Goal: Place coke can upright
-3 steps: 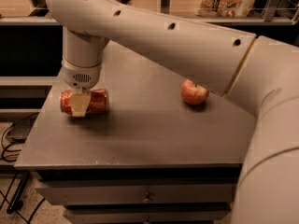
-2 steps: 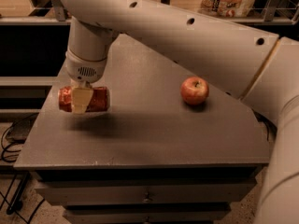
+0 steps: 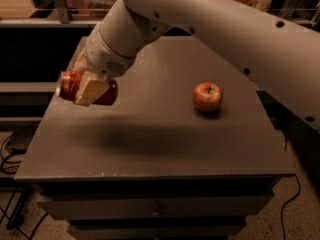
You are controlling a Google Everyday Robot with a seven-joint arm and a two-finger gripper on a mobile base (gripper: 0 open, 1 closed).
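The red coke can (image 3: pixel 71 86) lies on its side in my gripper (image 3: pixel 90 90), held in the air above the left part of the dark table (image 3: pixel 165 144). The gripper is shut on the can, with one cream-coloured finger (image 3: pixel 92 91) across its middle. The can's silver end points left. Its shadow falls on the table below and to the right. My white arm reaches in from the upper right.
A red apple (image 3: pixel 207 96) sits on the table to the right of centre. The table has drawers below its front edge (image 3: pixel 155 173). Shelves and boxes stand behind the table. Cables lie on the floor at both sides.
The gripper has lifted the can off the table, from resting on the surface to well above it. The apple has not moved.
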